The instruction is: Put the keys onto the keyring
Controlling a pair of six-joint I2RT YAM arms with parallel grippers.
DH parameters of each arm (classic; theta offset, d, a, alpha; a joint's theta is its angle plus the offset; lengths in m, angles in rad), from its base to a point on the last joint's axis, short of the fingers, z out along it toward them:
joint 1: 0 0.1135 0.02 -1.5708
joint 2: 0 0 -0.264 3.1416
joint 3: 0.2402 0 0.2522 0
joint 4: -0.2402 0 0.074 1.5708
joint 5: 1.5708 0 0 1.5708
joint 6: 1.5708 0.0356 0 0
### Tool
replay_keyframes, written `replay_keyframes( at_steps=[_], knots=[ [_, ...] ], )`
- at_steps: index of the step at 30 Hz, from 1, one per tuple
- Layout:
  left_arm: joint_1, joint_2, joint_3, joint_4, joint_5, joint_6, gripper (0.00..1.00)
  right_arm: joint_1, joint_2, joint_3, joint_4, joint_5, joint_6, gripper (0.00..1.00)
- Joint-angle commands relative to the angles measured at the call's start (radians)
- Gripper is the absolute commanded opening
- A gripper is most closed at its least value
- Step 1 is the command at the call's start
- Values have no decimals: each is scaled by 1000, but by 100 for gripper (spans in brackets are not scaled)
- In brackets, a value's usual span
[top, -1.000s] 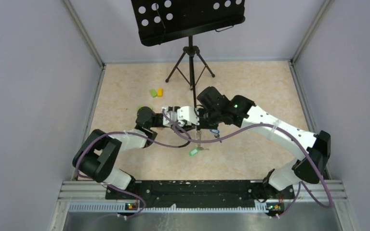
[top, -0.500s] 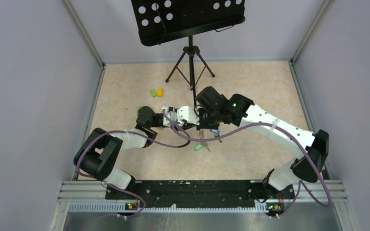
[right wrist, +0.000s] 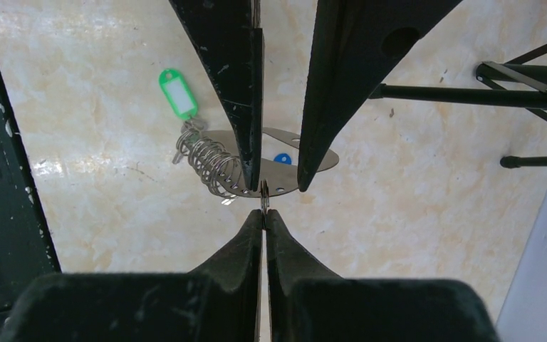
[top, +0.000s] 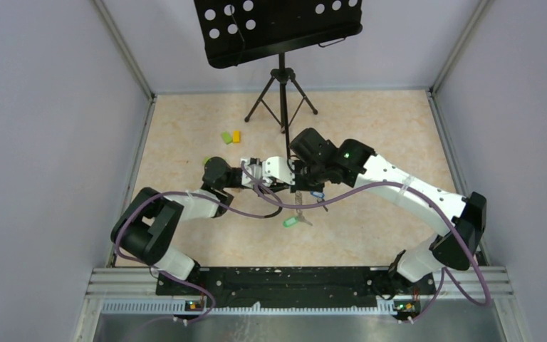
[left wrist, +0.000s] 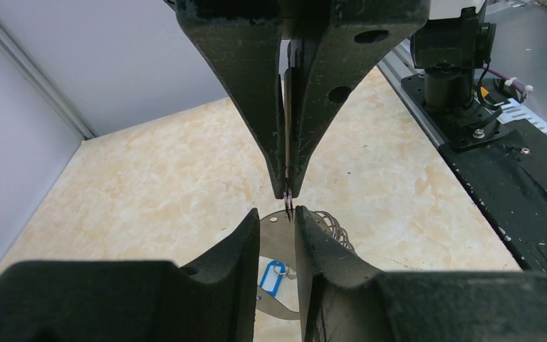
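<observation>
Beige marbled tabletop (top: 370,235) fills the floor of a grey-walled cell, and both arms meet over its middle.

The right gripper (right wrist: 263,214) has its fingers pressed together on a thin sliver of metal. That sliver seems to be an edge or small ring of the keyring (right wrist: 279,179), though it is too fine to say for sure. The left gripper (left wrist: 276,219) faces it tip to tip with its fingers a narrow gap apart. The table and keyring show through that gap, and I see nothing clamped there.

Just beyond the fingertips the keyring reads as a flat grey oval with small holes. Whether it hangs from the pinch or rests on the table I cannot tell. A coil of metal links (right wrist: 210,165) runs from its edge toward the near side. The green tag (right wrist: 178,92) sits at the end of that coil, joined by a small ring. The blue tag (right wrist: 282,158) lies on the table beyond the oval, glimpsed between the left fingers. The key blades themselves are small but can be made out.

Farther off, on the far left, lie a green block (top: 226,137) and a yellow block (top: 236,135), touching each other. The black tripod stand (top: 282,100) rises at the far edge, well apart from the work.

By my judgement the green key is already on. The blue key lies on the table, apart from the keyring. What seems left is to add that second key, then release.
</observation>
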Motion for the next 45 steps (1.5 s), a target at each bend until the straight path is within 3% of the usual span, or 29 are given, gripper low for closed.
replay_keyframes(
  at_steps=[1,10,15,19,23,35,45],
  knots=[
    [-27,13,34,36,33,-10,28,17,12,13,69,-11,22,0],
    [-31,53,4,207,66,-88,25,15,-12,-27,125,-27,39,0],
    [-31,91,-2,309,76,-154,15,13,-29,-46,137,-38,46,0],
    [-31,92,-3,306,78,-153,12,6,-41,-54,144,-39,49,0],
    [-30,86,-9,288,76,-140,0,-5,-49,-58,148,-51,53,0],
    [-24,43,-39,343,39,-205,0,-102,-128,-142,257,-200,92,0],
    [-24,22,-47,392,24,-273,0,-156,-207,-273,362,-298,110,12]
  ],
)
